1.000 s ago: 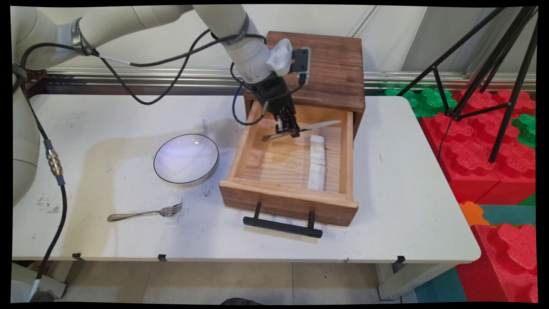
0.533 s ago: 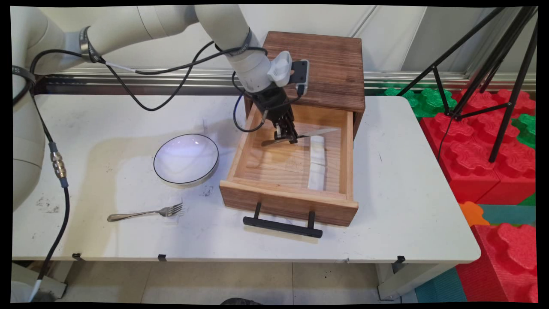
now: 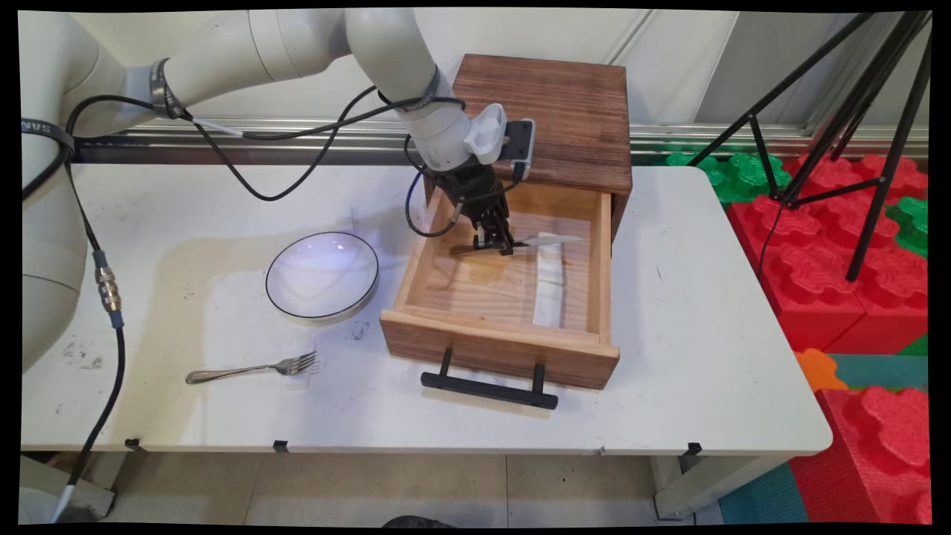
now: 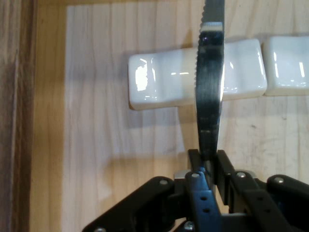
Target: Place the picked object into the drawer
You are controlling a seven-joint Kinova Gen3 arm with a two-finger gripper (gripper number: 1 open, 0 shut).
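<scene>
A black gripper point(image 3: 496, 243) sits low inside an open wooden drawer point(image 3: 505, 349), its fingers clamped together on a table knife point(image 3: 546, 240); the hold is near the knife's middle, where handle meets blade; the handle point(image 3: 462, 247) sticks out toward the drawer's left wall, the blade toward the right. The knife lies nearly level, above the drawer floor, its blade reaching over the far end of a white ceramic rest point(image 3: 550, 279) that lies lengthwise along the drawer's right part; whether blade and rest touch cannot be told. In the hand view the serrated blade point(image 4: 210, 96) stands on edge, rising from between the fingers point(image 4: 223, 166) and crossing a glossy white rest point(image 4: 164, 79); a second white block point(image 4: 287, 65) sits just beside the first.

The knife looks like thin stiff metal, light, smooth and likely slippery; a narrow grip near its middle should keep it balanced, though it could pivot in the fingers. The ceramic pieces look hard and chip-prone.

The white arm point(image 3: 401, 67) comes in from the upper left, bends down over the drawer's back left corner, and points the wrist steeply downward, slightly toward the right; black cables loop beside it.

Outside the drawer on the white table point(image 3: 706, 357): a white bowl point(image 3: 322, 276) to the left, well apart; a fork point(image 3: 252, 368) nearer the front edge.
</scene>
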